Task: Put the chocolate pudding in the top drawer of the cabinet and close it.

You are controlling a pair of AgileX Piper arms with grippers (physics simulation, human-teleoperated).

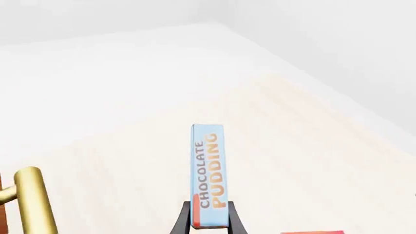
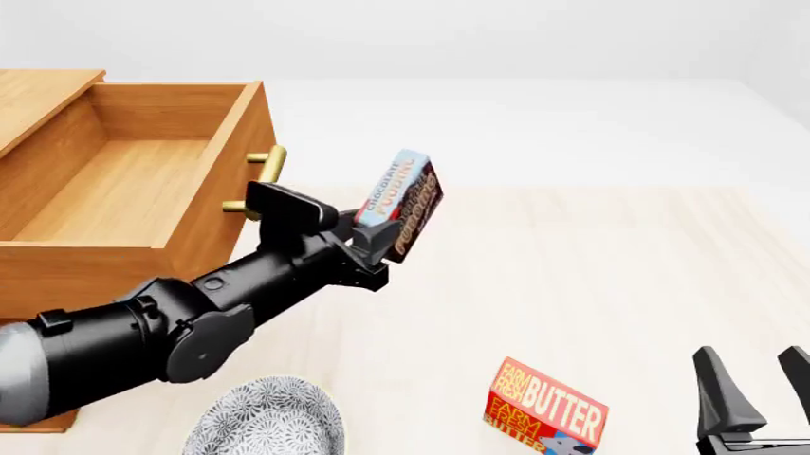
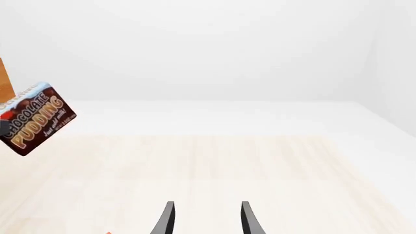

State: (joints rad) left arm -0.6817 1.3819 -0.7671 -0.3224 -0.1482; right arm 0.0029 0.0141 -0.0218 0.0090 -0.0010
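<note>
Left tool (image 2: 375, 248) clenched on chocolate pudding (image 2: 402, 203), held off the tabletop (image 2: 608, 284), top drawer (image 2: 127, 190) open just beside it. Right tool (image 2: 756, 387) released, idle. Left: drop in, close drawer.

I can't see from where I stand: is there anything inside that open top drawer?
The top drawer shows only bare wood inside. Its near front corner is hidden by the drawer wall and the arm. The pudding box is outside it, held in the left gripper.
</note>
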